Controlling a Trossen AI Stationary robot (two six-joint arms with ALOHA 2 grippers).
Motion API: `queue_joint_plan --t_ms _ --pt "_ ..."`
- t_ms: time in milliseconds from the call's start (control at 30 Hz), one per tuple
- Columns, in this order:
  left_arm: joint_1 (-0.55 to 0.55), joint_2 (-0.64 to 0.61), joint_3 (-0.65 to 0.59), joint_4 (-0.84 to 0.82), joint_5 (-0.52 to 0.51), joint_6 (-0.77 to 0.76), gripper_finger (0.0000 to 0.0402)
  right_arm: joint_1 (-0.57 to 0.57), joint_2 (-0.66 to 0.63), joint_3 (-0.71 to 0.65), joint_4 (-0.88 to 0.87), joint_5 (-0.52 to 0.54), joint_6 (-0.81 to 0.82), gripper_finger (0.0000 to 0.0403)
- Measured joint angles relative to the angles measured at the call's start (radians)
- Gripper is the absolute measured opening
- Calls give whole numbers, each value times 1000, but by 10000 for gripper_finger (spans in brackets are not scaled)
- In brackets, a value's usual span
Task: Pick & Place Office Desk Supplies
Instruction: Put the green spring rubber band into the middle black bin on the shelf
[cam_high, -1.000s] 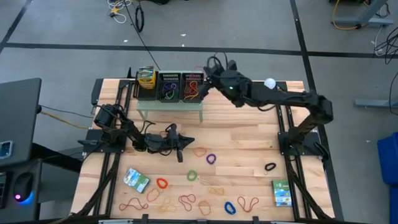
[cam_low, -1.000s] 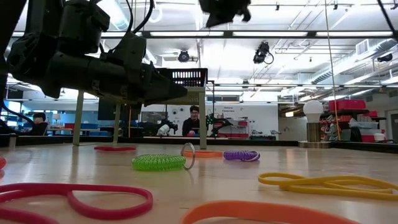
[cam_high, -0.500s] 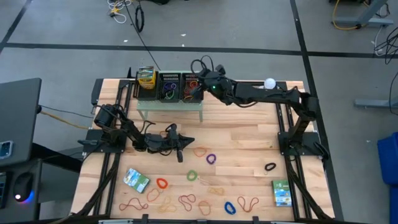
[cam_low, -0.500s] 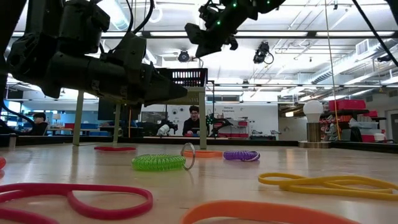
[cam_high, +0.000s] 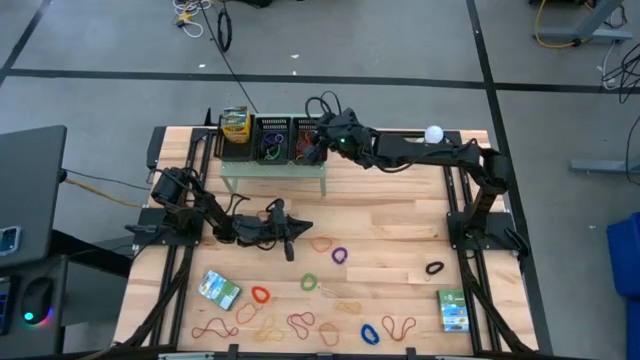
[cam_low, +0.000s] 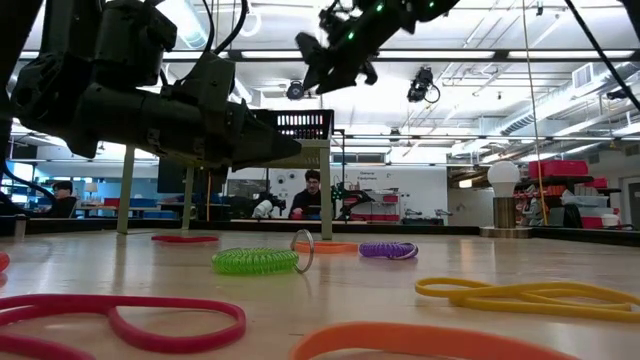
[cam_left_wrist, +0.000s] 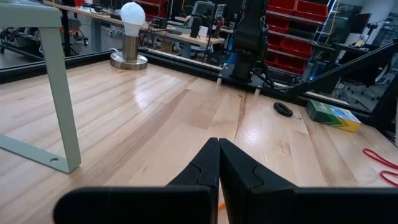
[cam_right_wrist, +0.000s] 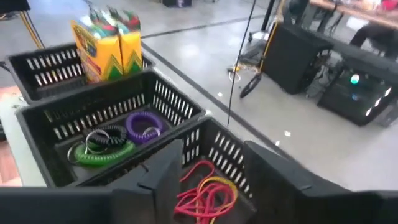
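Red and yellow bands (cam_right_wrist: 202, 190) lie in the rightmost tray (cam_right_wrist: 224, 152) on the shelf (cam_high: 272, 170); the right end effector (cam_right_wrist: 211, 163) hangs directly above it, fingers spread wide and empty. Green, black and purple coils (cam_right_wrist: 112, 144) sit in the middle tray (cam_right_wrist: 93, 109). More bands (cam_high: 300, 322) and two packets (cam_high: 219, 290) lie scattered on the counter (cam_high: 400, 215). The left end effector (cam_left_wrist: 219, 163) rests low near the counter's middle, fingers pressed together, holding nothing.
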Motion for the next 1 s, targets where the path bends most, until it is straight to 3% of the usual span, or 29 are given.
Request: queue_joint_plan --t_ms 100,200,300,433,533,800,900,1000 --pt "0 0 0 0 4 0 8 12 -53 0 -36 -8 -49 191" --pt "0 0 0 -2 26 -6 8 37 -122 0 -143 -26 -99 174" --pt "0 0 0 -2 45 -24 8 69 -205 -43 -210 -27 -133 129" --pt "0 0 12 -4 45 -44 8 125 -336 -207 -215 -44 -135 52" --pt "-3 1 33 -8 61 -49 8 189 -447 -367 -153 -41 -110 9" --pt "10 1 120 -171 195 -106 8 402 -654 -798 111 52 -13 22" --pt "-6 1 161 -200 198 -43 7 460 -677 -930 256 62 -5 15" --pt "-24 0 188 -230 277 -41 8 500 -681 -1034 414 64 -4 10"
